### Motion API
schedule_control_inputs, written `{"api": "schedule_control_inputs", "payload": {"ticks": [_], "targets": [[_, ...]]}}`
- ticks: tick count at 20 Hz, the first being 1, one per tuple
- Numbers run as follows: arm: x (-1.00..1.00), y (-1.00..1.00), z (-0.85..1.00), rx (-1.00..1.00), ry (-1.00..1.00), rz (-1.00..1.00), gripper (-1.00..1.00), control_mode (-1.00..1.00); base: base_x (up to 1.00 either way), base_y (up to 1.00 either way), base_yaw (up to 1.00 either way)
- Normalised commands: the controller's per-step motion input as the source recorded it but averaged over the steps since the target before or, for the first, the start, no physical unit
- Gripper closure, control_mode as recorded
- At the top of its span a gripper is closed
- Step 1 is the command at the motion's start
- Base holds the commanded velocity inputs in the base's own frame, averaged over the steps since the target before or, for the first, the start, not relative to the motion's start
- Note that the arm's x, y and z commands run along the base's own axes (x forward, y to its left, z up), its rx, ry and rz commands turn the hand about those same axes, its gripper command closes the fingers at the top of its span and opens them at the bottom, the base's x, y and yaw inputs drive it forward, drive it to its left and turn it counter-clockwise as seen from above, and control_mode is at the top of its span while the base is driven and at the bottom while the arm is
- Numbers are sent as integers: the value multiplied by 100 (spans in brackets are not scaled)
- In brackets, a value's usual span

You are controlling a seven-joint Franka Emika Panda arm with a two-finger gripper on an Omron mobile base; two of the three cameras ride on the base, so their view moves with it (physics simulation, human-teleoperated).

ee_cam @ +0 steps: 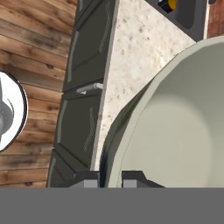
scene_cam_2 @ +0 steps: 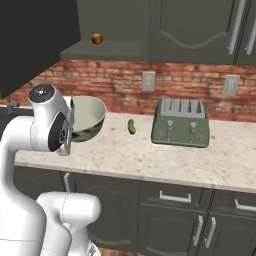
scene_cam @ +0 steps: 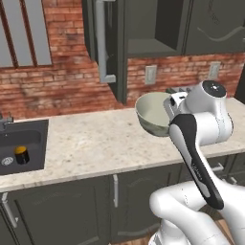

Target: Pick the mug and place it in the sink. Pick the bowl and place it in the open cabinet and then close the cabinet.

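Observation:
The pale grey-green bowl (scene_cam: 152, 115) (scene_cam_2: 91, 116) hangs in the air above the counter, tilted, and looms large in the hand view (ee_cam: 175, 131). My gripper (scene_cam: 168, 108) (ee_cam: 110, 179) is shut on its rim, one finger inside and one outside. The black mug (scene_cam: 21, 154) (ee_cam: 168, 4) with its orange-yellow inside stands upright in the black sink (scene_cam: 33, 139) (ee_cam: 192, 17) at the far left. Above the bowl, the upper cabinet (scene_cam: 148, 48) (scene_cam_2: 107, 50) stands open, its door (scene_cam: 103, 43) swung out to the left with a long silver handle.
A small orange ball (scene_cam_2: 97, 38) lies on the open cabinet's shelf. A green toaster (scene_cam_2: 181, 122) and a small pickle (scene_cam_2: 131, 126) sit on the speckled counter (scene_cam: 95, 139) to the right of the bowl. Lower cabinet doors (ee_cam: 83, 87) line the counter's front.

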Motion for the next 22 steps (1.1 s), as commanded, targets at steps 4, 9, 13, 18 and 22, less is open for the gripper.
{"api": "schedule_control_inputs", "payload": {"ticks": [4, 9, 13, 18, 22], "targets": [[0, 0, 0, 0, 0, 0, 100, 100, 37, -23, 0], [0, 0, 0, 0, 0, 0, 100, 100, 37, -20, 0], [0, 0, 0, 0, 0, 0, 100, 100, 41, -20, 0], [0, 0, 0, 0, 0, 0, 100, 100, 43, -19, 0], [0, 0, 0, 0, 0, 0, 100, 100, 39, -20, 0]]}}
